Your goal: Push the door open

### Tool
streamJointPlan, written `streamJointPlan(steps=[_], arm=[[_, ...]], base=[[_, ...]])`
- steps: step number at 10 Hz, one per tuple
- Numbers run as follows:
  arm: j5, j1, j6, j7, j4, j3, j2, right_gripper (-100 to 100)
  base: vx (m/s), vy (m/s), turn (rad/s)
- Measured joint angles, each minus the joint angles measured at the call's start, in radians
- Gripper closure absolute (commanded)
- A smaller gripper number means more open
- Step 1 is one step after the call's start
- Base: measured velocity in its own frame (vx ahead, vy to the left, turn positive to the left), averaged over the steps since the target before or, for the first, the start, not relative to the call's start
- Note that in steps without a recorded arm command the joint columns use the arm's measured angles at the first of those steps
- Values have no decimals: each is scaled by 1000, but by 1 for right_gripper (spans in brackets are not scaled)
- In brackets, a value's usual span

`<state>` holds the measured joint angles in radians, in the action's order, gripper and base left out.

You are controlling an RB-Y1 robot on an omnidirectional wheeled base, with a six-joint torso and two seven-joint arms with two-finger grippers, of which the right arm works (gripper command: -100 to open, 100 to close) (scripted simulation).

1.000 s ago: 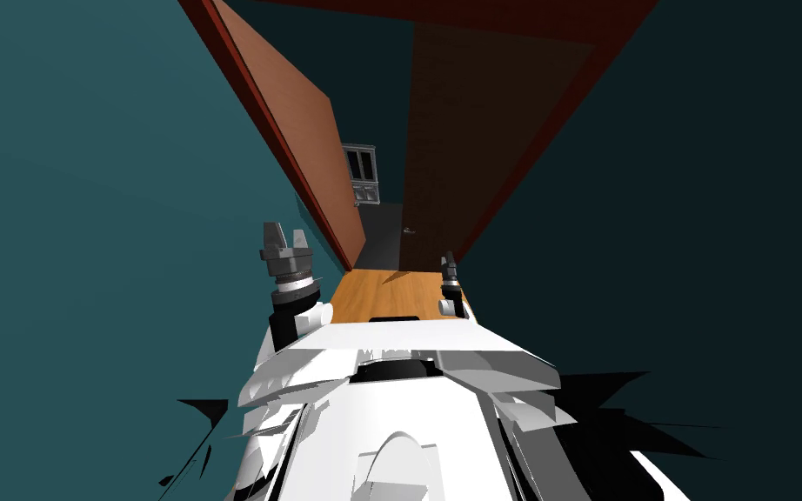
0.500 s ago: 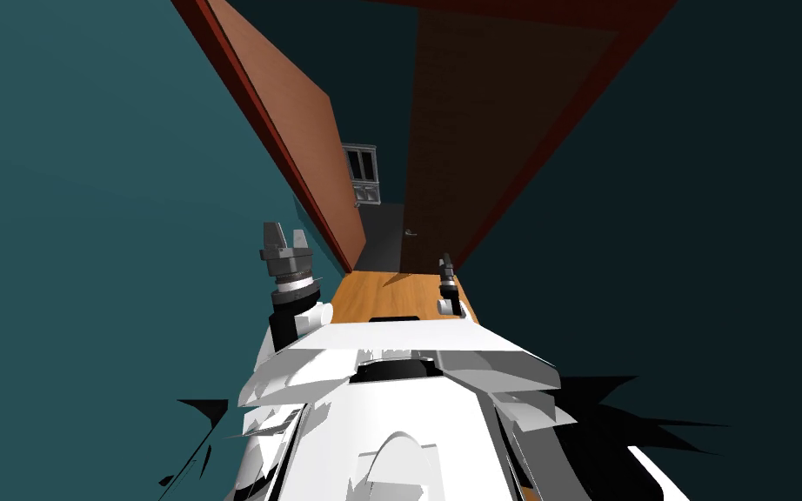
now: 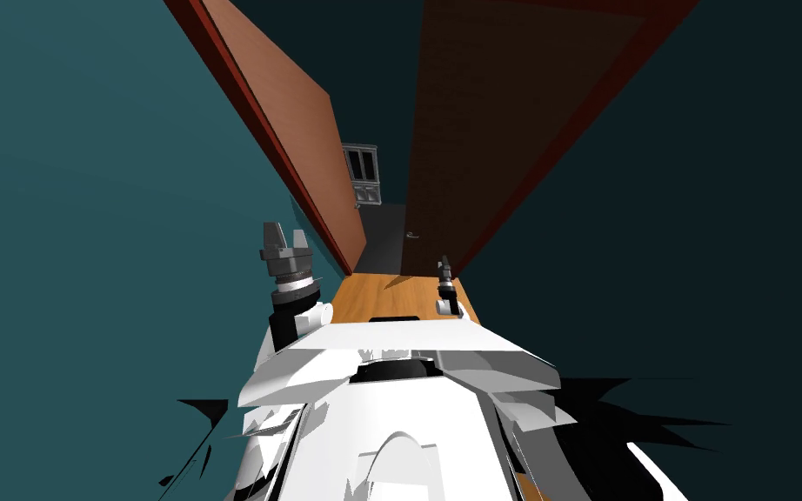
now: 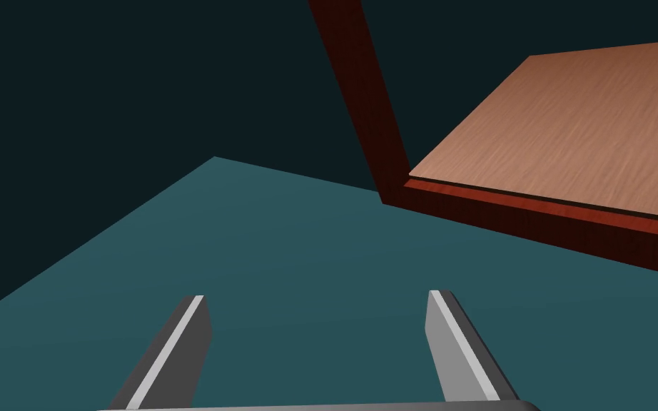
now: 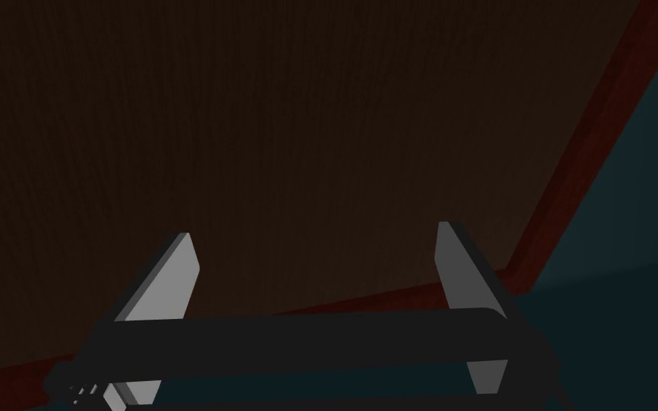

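Door (image 5: 285, 128), a dark brown, wood-grained slab, is standing just ahead of the right gripper (image 5: 313, 234). Its two blades are spread wide with nothing between them, and whether their tips are touching the panel cannot be told. A dark red frame (image 5: 590, 143) is running just past one blade, so the arm appears to be working near the hinged side. The small lever handle (image 3: 411, 233) is sitting at the panel's opposite edge, beside the gap. Rigid and probably weighty, the slab is likely calling for a flat, steady shove nearer that handle edge rather than any grip. Left gripper (image 3: 284, 233) is hovering with blades likewise spread and empty, by the teal wall (image 4: 285, 235) near a lighter brown panel (image 3: 304, 130). Beyond the gap, a grey glazed cabinet (image 3: 358, 174) is showing.
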<state>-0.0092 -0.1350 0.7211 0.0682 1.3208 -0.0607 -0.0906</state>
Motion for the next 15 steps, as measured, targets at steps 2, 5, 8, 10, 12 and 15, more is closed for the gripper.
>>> streamJointPlan(steps=[2, 5, 8, 10, 12, 15], arm=[[0, 21, 5, 1, -50, -5, 6, -100], [1, 45, 8, 0, -112, -11, 12, -100], [0, 67, 10, -2, -169, -18, 18, -100], [1, 87, 16, -1, -218, -22, 25, -100], [1, 106, 23, 0, -264, -27, 32, -100], [1, 127, 24, -2, -326, -33, 47, -100]], base=[[111, 20, 14], [97, 16, 11], [96, 9, 11], [100, 15, 11], [116, 11, 13], [120, 13, 11]])
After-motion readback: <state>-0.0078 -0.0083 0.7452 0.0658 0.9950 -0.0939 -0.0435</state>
